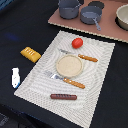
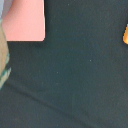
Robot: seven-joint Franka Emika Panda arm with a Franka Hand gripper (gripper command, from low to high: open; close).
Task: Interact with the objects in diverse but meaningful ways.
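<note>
Dark tabletop (image 1: 20, 25), pink board (image 1: 107, 31) behind

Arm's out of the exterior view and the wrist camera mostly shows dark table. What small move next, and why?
Probably bring the arm over the striped mat and stop above the tomato. The wrist view shows only dark tabletop, a pink edge and an orange sliver, so nothing is lined up for a grasp. The tomato sits apart from the plate, leaving room.

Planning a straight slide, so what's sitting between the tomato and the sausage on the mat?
In the exterior view, the plate lies between the tomato and the sausage, with an orange-handled utensil just past it.
</note>
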